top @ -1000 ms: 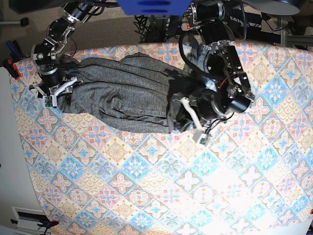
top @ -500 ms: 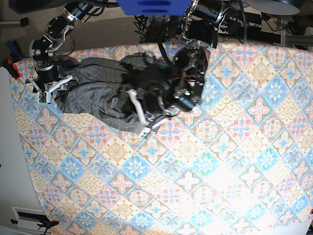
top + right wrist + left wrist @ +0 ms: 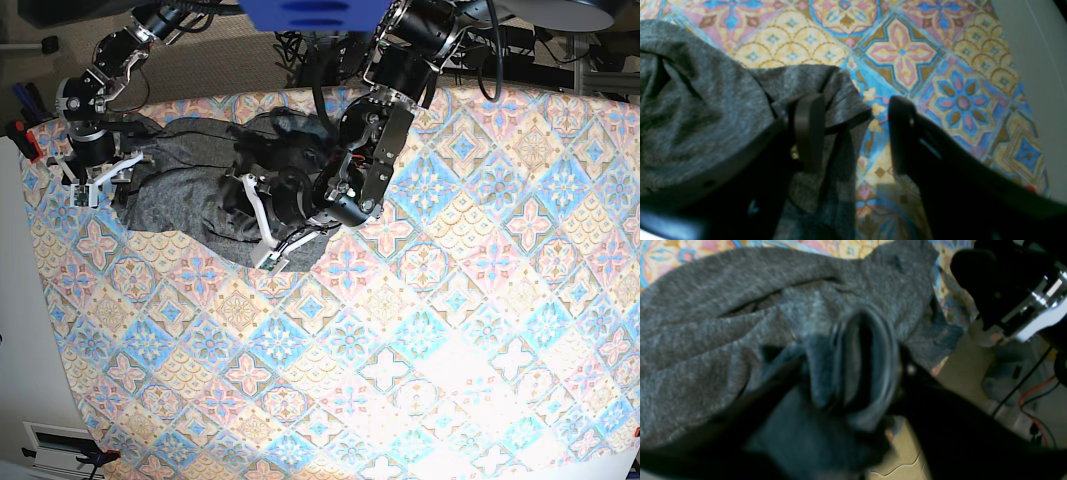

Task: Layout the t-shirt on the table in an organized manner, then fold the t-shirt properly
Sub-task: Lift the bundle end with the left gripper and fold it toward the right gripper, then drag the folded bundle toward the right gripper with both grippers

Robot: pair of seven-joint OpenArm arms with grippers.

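A blue block (image 3: 300, 12), blurred, hangs at the top edge of the base view. Behind the desk (image 3: 450, 350) lies a tan floor (image 3: 40, 25) with a tangle of black cables (image 3: 310, 50). A red clamp (image 3: 24, 138) sits at the desk's left edge, beside a white panel (image 3: 15, 300). A white vent (image 3: 55, 438) shows at the bottom left. In the left wrist view an orange cable (image 3: 1035, 395) crosses the floor.
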